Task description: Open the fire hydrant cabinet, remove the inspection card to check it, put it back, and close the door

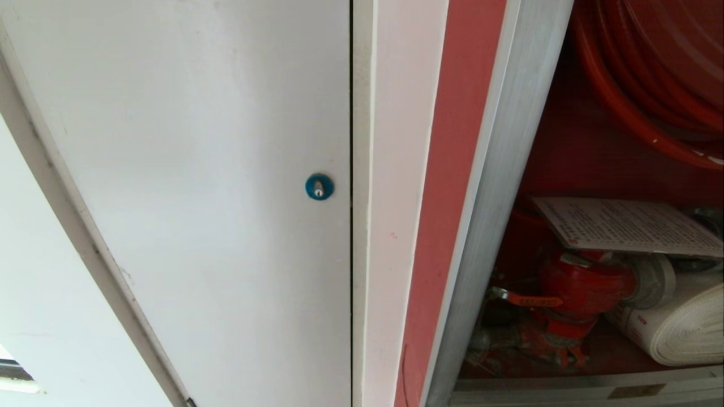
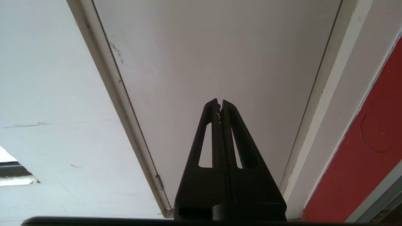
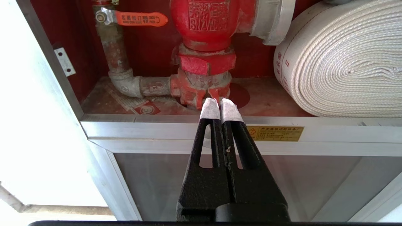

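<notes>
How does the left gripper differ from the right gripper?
The left gripper has bare black tips; the right gripper has white-wrapped tips. The left gripper faces a plain white panel; the right gripper faces the red valve. Both are shut and hold nothing.

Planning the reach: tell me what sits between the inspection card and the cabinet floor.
In the head view, the inspection card rests above the red valve. The valve body fills that stretch, with the rolled white hose beside it.

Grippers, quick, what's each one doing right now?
Left gripper: shut, holding nothing.
Right gripper: shut, holding nothing, before the open fire hydrant cabinet.
</notes>
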